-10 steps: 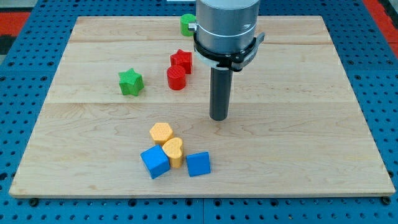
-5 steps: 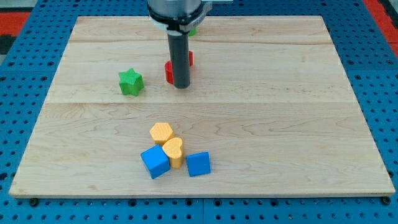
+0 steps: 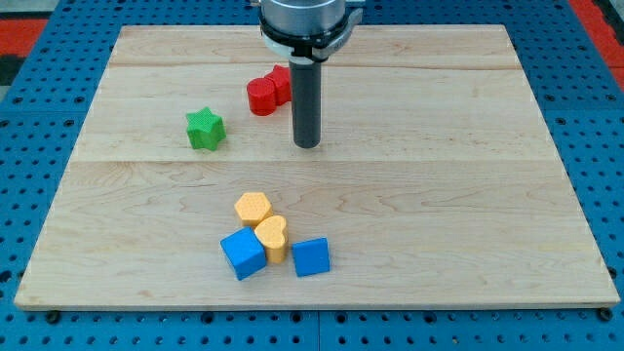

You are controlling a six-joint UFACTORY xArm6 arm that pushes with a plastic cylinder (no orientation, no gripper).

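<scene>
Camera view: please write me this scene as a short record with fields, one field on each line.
surface: wooden board on a blue pegboard
my tip: on the board, touching no block
nearest to tip: red cylinder, up and to the view's left, with a second red block against it, partly hidden by the rod
view's left: green star, alone
view's bottom: yellow hexagon, yellow heart, two blue cubes, packed close together
</scene>
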